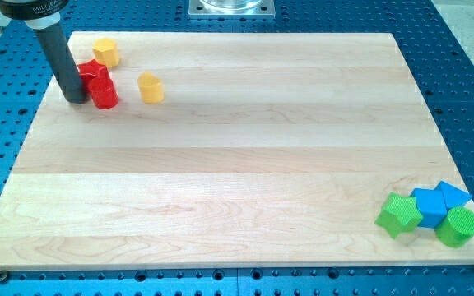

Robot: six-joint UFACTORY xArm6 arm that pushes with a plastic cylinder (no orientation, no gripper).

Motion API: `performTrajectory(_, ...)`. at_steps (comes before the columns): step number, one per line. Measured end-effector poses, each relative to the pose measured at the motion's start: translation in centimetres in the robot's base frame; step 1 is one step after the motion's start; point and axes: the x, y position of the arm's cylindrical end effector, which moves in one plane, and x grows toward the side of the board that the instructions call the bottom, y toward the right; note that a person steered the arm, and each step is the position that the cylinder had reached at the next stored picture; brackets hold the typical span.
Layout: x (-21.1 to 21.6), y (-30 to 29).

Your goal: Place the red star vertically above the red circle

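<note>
dark rod, my tip [76,99] touching red circle [103,93] | red star [94,71] just behind | wood board [237,164]

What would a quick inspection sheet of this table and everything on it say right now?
Surface: pale wooden board on a blue perforated base.
Job's things: red star touching the red circle, star toward the view's top.
Clutter: yellow hexagon, yellow heart; at bottom right, green star, two blue blocks, green cylinder.
End effector: my tip just left of the red circle.
Cables: nothing seen.
Surroundings: metal plate at the view's top.
</note>
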Motion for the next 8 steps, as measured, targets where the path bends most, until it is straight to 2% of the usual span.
performTrajectory(2, -0.4, -4.8)
performTrajectory(4, -2.9, -1.6)
performTrajectory(5, -2.9, -1.5)
performTrajectory(6, -2.9, 1.1)
performTrajectory(7, -2.9, 1.1)
performTrajectory(8, -1.7, -1.9)
